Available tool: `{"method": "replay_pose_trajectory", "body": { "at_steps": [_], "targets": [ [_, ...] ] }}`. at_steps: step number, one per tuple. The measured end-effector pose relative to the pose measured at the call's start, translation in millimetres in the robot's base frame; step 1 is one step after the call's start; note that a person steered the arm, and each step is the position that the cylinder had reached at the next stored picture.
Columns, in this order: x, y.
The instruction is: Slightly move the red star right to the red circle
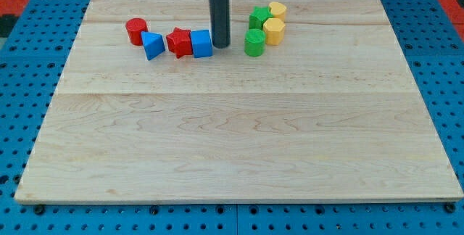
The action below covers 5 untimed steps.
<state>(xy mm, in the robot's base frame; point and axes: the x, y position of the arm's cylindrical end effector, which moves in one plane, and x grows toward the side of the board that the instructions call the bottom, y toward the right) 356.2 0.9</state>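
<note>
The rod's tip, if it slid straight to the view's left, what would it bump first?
My tip sits just right of the blue cube, so it would likely hit that first. The red star sits right behind it, seemingly touching, so it would probably get pushed along too.

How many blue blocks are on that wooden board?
2. A blue triangle lies between the red circle and the red star; a blue cube sits just right of the star, beside my tip. None seems hidden.
</note>
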Motion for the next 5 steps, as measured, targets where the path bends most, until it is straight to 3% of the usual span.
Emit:
{"method": "replay_pose_trajectory", "body": {
  "at_steps": [1, 2, 3, 4, 5],
  "targets": [
    [20, 41],
    [-25, 37],
    [-29, 53],
    [15, -1],
    [5, -57]
  ]
}}
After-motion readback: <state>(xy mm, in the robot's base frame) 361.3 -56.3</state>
